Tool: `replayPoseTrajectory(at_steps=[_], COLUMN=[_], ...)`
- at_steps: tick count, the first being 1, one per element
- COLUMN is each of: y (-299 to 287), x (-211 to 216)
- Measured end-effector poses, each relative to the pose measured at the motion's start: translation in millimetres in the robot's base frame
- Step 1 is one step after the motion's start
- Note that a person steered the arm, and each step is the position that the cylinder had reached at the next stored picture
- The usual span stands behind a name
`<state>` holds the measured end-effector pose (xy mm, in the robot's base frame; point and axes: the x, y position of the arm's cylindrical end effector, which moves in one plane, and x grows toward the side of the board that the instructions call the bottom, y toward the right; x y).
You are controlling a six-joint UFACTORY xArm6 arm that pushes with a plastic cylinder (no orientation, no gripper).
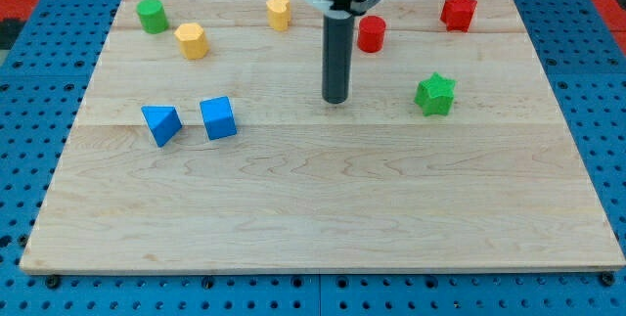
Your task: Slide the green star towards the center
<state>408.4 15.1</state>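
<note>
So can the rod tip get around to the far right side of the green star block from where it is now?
Probably yes: my tip sits left of the green star block, with bare board between and around it.

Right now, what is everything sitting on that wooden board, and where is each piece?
green star: 1, green, right of the middle, apart from my tip
green cylinder: 1, green, the view's top left corner
yellow blocks: 2, yellow, top left; one near the green cylinder, one further right at the top edge
blue blocks: 2, blue, left of the middle, side by side; a wedge-like one and a cube-like one
red cylinder: 1, red, top, just right of the rod
red star: 1, red, top right
wooden board: 1, light wood, on a blue pegboard surface
my tip: 1, dark rod, near the board's middle, left of the green star, touching no block
</note>
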Motion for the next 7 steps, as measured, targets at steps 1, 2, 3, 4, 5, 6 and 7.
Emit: replayPoseTrajectory(at_steps=[1,2,3,4,5,6,7], y=[-12.5,-11.9,-18.1,-7.3,57.3,167.0,216.9], x=[33.6,25.5,-20.6,-32.1,-71.8,-76.6,-41.7])
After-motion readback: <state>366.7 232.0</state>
